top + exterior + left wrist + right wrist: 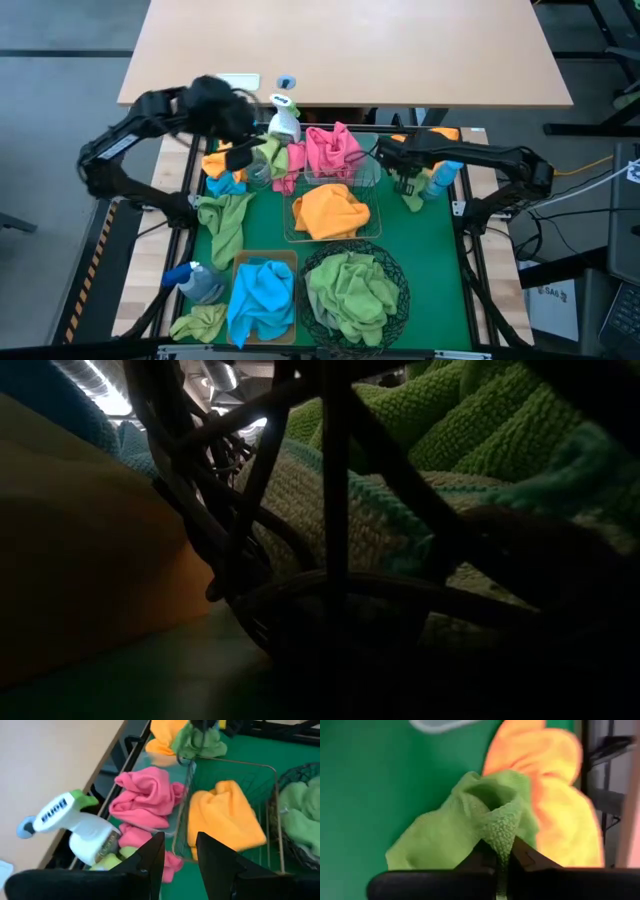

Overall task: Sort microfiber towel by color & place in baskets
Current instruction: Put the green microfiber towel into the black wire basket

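Green towel (470, 815) fabric is pinched in the closed right end effector (502, 857).

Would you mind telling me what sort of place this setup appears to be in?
Probably a robotics lab or workshop, not a home. Two dark robot arms work over a green mat framed with metal rails, a plain wooden table stands behind it, and cables and equipment lie on the grey floor around it.

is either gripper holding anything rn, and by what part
The right gripper is shut on a green towel, pinching a raised fold at its middle. The left gripper holds nothing; its fingers stand apart above the pink towels.
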Robot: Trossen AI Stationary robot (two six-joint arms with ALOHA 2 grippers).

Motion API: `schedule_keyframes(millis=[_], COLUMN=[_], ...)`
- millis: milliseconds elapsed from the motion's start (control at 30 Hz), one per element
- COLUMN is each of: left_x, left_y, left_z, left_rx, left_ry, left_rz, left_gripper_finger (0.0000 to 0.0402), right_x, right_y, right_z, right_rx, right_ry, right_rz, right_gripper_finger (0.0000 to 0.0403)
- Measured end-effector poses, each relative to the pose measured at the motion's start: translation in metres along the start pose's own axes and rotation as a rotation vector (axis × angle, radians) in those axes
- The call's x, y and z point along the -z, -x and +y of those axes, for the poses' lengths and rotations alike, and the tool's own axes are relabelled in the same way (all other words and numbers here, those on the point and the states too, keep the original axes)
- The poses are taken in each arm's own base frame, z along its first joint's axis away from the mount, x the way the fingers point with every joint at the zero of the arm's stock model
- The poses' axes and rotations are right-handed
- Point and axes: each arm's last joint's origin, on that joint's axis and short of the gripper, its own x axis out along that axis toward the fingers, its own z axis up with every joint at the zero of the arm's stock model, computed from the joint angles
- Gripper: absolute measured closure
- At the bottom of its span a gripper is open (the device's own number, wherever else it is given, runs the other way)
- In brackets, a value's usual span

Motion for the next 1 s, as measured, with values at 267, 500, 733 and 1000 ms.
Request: schedule_keyframes(millis=[267,500,733,1000], left_x=[0.061,0.094,0.117,0.130], left_y=[0.014,0.020,0.026,0.031], left_z=[-0.009,-0.011,-0.010,-0.010], left_rx=[0.027,0.038,0.006,0.010], left_ry=[0.094,0.110,0.103,0.153], left_rz=[-0.067,-0.084,-0.104,-0.124], left_gripper_finger=[0.0294,0.0294,0.0294,0.0294], right_x=[-0.014,-0.008,0.016,0.039], right_y=[0.090,0.189,0.269,0.311], right_z=[-0.030,-0.030,0.001,0.067], right_rx=[-0.041,-0.143,-0.346,-0.599], right_ry=[-0.108,-0.143,-0.117,0.078], right_rz=[-0.232,-0.602,-0.936,-1.119], right_gripper_finger=[0.0399,0.0400,0.0401,0.0401])
